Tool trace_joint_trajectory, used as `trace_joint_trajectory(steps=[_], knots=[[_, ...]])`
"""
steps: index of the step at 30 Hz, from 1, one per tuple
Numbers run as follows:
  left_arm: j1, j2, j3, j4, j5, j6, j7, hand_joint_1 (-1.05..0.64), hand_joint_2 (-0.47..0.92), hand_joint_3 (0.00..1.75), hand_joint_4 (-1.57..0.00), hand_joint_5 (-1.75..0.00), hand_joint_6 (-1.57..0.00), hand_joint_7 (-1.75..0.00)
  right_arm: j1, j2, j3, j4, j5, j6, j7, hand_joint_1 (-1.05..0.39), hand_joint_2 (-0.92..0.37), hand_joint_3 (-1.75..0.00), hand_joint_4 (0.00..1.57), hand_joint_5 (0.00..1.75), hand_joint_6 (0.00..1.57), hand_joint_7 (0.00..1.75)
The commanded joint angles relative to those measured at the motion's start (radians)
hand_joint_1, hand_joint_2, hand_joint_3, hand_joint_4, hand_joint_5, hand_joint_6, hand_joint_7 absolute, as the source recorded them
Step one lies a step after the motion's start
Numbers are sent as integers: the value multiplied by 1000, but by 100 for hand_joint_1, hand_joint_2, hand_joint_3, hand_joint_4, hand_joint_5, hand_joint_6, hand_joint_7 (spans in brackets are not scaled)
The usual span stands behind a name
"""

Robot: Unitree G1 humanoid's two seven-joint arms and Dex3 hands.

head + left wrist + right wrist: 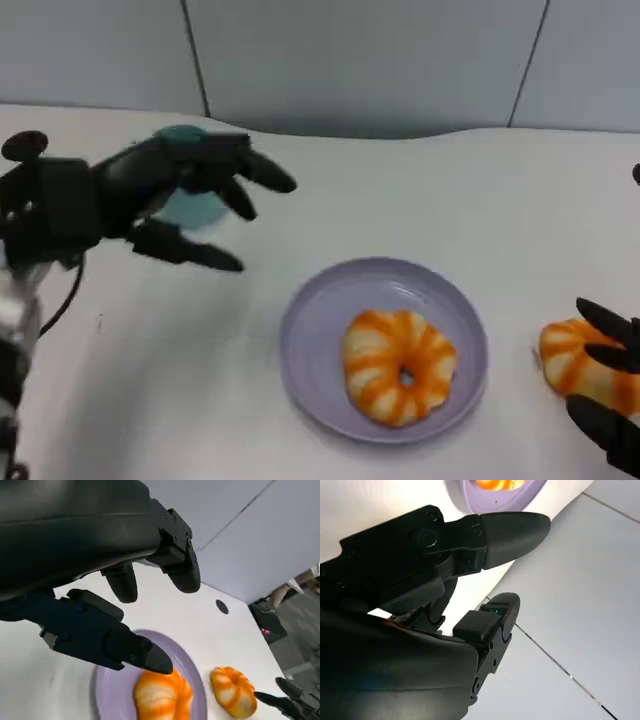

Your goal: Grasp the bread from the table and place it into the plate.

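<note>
Head view: one bread (399,365) is already laid in the plate (310,345) at mid-table; a second bread (572,368) near the right edge lies beneath the right hand (610,395), not grasped. The left hand (190,205) is held spread, empty.

The plate (310,340) near the table's (450,200) front edge looks like smooth, faintly glossy plastic — lavender. The table is matt white and even. Both bread pieces (398,365) (580,372) have a shiny, glazed-looking crust — the left hand (190,200) is smooth black plastic.
</note>
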Motion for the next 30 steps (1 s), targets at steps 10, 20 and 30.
trace_joint_trajectory(steps=[10, 20, 30], knots=[[261, 60, 65, -94, -11, 237, 73, -50, 91, 1, -27, -117, -42, -44, 7, -9, -12, -6, 17, 15, 7, -38, -92, -32, 82, 25, 71, 0], [330, 75, 7, -205, 70, 552, 111, -27, 92, 9, -35, -170, -39, -133, 9, -15, -15, -1, 31, -2, 16, -38, -92, -32, 80, 24, 71, 0], [376, 54, 16, -237, 65, 545, 149, -28, 92, 7, -53, -175, -40, -175, 14, -11, -18, -14, 34, 12, 26, -38, -92, -32, 80, 25, 71, 0]])
